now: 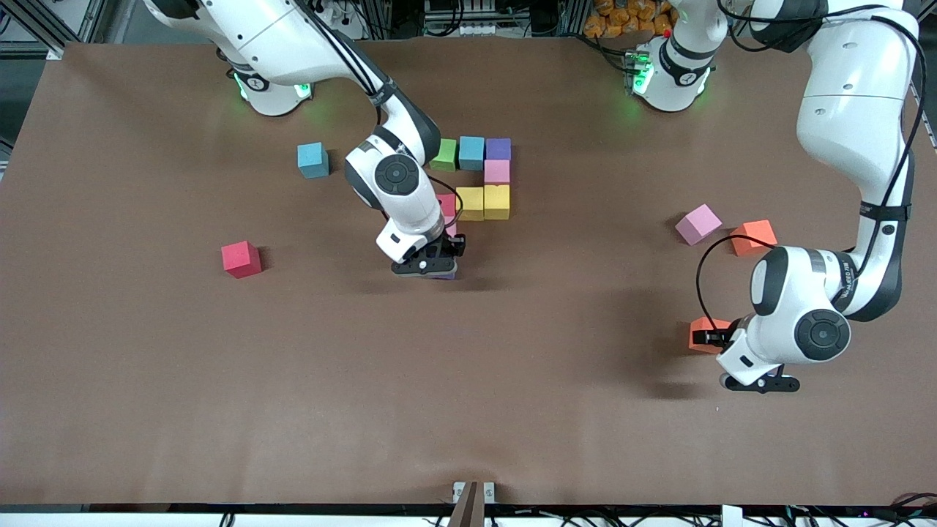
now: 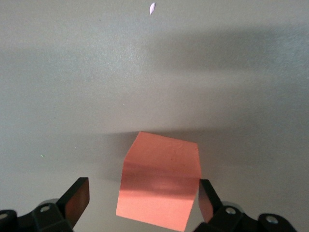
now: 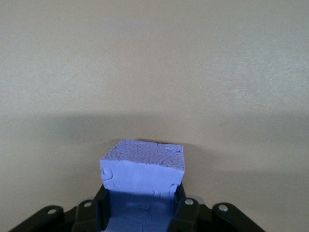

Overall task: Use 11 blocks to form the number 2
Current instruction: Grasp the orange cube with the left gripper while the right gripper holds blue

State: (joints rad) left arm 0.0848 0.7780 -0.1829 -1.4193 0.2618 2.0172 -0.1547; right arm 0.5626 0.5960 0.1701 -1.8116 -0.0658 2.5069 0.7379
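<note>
Partly built number 2 (image 1: 479, 176) taken as landmark: top row of green block (image 1: 444, 155), blue block (image 1: 471, 152) and purple block (image 1: 498, 149), pink block (image 1: 497, 171) below the purple, then a middle row of two yellow blocks (image 1: 483, 202) and a red block (image 1: 447, 205) half hidden by the right arm. Right gripper (image 1: 432, 266) low at the table just nearer the front camera than that red block, clenched on a lavender-blue block (image 3: 143, 171); step in hand judged as placing the cube for the digit's lower stroke. Next move likely calling for a square setting against the row above, then release and a straight lift clear. Left gripper (image 2: 140, 205) well apart from the digit, toward the left arm's end of the table, fingers (image 2: 77, 198) spread wide on either side of an orange block (image 2: 159, 186), not yet pinching it; closing and carrying over probably next. Spare blocks lying away from the digit: a loose pink block (image 1: 697, 223), a second orange block (image 1: 753, 237), a lone red block (image 1: 241, 259), a lone blue block (image 1: 312, 159).
</note>
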